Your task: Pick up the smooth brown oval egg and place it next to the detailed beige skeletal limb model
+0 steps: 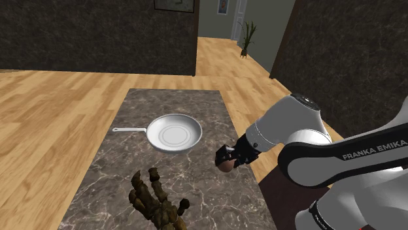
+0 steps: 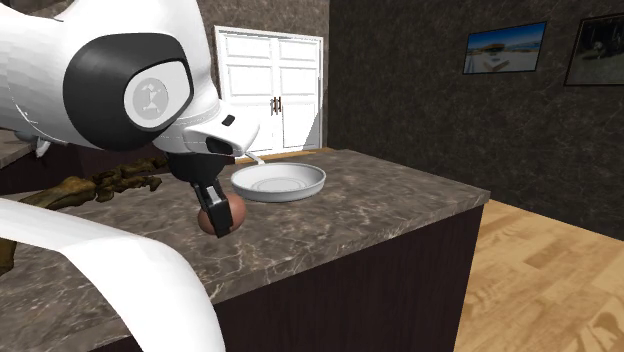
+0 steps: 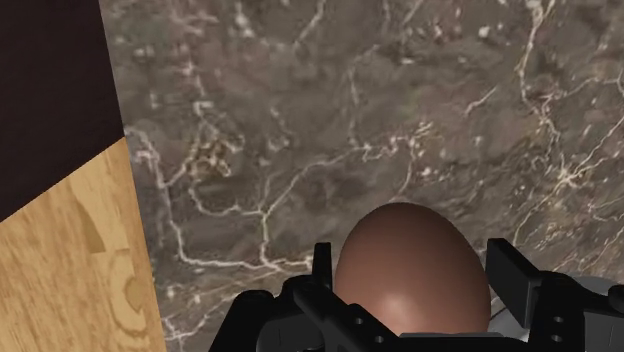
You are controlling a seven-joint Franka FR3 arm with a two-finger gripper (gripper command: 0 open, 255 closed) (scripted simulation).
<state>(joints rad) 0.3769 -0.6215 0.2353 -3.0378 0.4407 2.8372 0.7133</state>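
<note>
Holding the egg [image 3: 410,268] between both fingers of the gripper [image 1: 225,161], closed only as far as its smooth brown sides allow. Hanging by the table [image 1: 171,103]'s long edge on the stand's side, about halfway along; seemingly just off the surface, though hard to tell for sure. Well apart from the limb model [image 1: 154,200], lying toward the table's end nearest the shoulder camera, and nearer the pan [image 1: 174,133] at mid-table. By judgement: grasp done, lift barely begun at most. Left to do: carry along the edge and inward to the model, set down on bare table just beside it, then release.
</note>
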